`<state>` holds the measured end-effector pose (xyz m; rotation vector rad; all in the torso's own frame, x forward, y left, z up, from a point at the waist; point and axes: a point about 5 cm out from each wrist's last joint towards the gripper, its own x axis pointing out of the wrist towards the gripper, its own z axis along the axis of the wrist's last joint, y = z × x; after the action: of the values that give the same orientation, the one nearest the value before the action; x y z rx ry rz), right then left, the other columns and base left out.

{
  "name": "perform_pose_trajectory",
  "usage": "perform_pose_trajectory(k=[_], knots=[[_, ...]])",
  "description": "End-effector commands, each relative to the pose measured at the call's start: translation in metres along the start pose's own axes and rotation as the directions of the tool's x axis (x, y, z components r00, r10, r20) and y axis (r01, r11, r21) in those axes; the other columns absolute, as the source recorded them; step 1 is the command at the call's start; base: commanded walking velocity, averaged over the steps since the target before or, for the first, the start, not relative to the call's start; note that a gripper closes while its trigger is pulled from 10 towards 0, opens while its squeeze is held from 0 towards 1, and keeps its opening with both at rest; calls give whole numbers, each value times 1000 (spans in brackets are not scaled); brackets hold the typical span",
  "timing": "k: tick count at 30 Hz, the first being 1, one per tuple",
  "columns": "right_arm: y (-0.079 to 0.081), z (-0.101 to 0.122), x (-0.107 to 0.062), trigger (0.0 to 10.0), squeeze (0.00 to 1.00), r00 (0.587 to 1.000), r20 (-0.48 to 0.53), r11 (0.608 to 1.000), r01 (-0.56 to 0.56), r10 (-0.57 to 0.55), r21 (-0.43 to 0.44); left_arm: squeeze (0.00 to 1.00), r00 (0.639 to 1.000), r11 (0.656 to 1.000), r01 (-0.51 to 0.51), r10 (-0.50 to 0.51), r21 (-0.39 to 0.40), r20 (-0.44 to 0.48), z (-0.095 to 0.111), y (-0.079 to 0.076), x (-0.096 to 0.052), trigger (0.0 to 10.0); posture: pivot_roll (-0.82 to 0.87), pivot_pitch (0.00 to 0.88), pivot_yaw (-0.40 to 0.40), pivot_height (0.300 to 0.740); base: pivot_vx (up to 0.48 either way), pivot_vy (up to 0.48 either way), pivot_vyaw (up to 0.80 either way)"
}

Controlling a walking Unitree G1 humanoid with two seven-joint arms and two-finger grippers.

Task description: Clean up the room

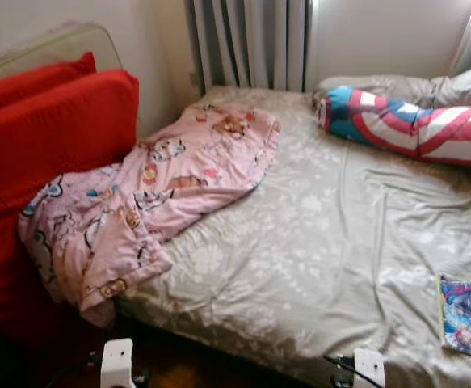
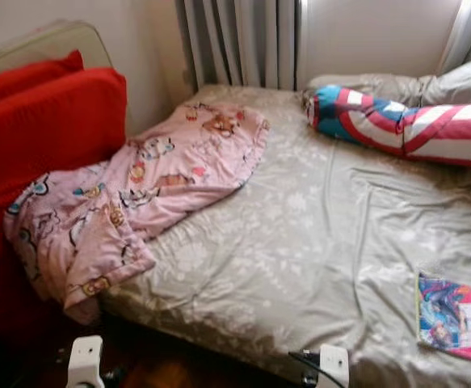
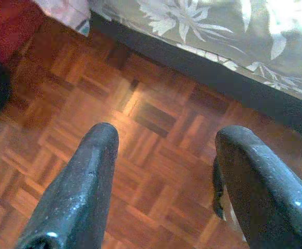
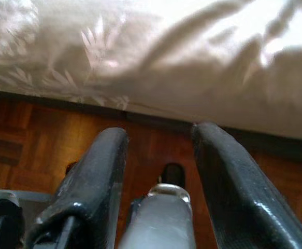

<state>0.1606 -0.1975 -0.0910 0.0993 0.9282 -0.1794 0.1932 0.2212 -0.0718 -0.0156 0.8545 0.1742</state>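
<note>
- Black fingers of the left gripper (image 3: 163, 155) hang low over the parquet floor (image 3: 140, 119), spread well apart with nothing between them; the floor shows plainly through the gap.
- Just beyond those fingers runs the dark base of the bed, with the leaf-patterned edge of the grey sheet (image 3: 218, 26) hanging above it.
- Over on the robot's other side, the right gripper (image 4: 161, 140) also points at the floor close by the bed's edge, its two fingers parted and holding nothing; a pale rounded part of the robot shows between them nearer the camera.
- From the head views, both arms sit low at the foot of the bed (image 1: 316, 242), apart from everything on it.
- On the sheet near the bed's right edge lies a small colourful flat book or packet (image 1: 466, 315); which of the two I cannot tell.
- A pink cartoon-print blanket (image 1: 154, 194) lies crumpled across the left side of the bed, one end draped off the mattress edge and resting against the red cushions (image 1: 49, 137).
- Red cushions lean along the wall at the left, with a pale padded edge behind them.
- A long red, white and blue striped bolster (image 1: 413, 125) lies across the far right of the bed, with grey pillows (image 1: 405, 87) behind it.
- Grey curtains (image 1: 247, 40) hang at the wall beyond the bed.
</note>
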Motion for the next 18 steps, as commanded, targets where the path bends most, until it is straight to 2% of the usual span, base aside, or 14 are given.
perform_pose_trajectory(k=[1,4,5,7,8,10,11,14,16,18], knots=[[4,4,0,10000,0,999,30,999,-32,31,34,0,1000,999,0,0,46,-17,-2,-2,0,10000,38,0,72,740,0,0,0],[2,2,1,10000,0,1000,-4,999,-7,7,-33,0,1000,1000,-18,18,-25,4,3,1,1,10000,63,0,63,740,0,0,0],[2,2,1,10000,0,1000,-4,999,-7,7,-33,0,1000,1000,-18,18,-25,4,3,1,1,10000,63,0,63,740,0,0,0],[-1,12,3,10000,0,999,38,998,23,-25,63,0,1000,1000,14,-14,20,17,14,-1,3,10000,12,0,82,740,0,0,0],[-3,16,3,10000,0,997,54,993,40,-47,114,0,999,1000,13,-13,-5,41,19,-1,4,10000,30,0,93,740,0,0,0],[0,25,5,10000,0,996,83,994,30,-38,101,0,997,993,-35,42,-111,59,27,8,5,10000,4,0,98,740,0,0,0],[2,28,5,10000,0,996,85,998,12,-17,59,0,997,991,-56,62,-125,50,28,13,5,10000,-33,0,119,740,0,0,0],[-3,32,6,10000,0,998,67,1000,21,-21,13,0,1000,1000,-23,23,10,12,32,13,6,10000,-48,0,117,740,0,0,0],[-6,38,7,10000,0,996,87,1000,15,-16,11,0,998,997,34,-37,68,44,41,7,8,10000,-37,7,109,740,0,0,0],[-11,40,7,10000,0,994,98,998,34,-40,62,0,996,997,53,-57,57,71,46,-2,8,10000,-30,0,98,740,0,0,0]])
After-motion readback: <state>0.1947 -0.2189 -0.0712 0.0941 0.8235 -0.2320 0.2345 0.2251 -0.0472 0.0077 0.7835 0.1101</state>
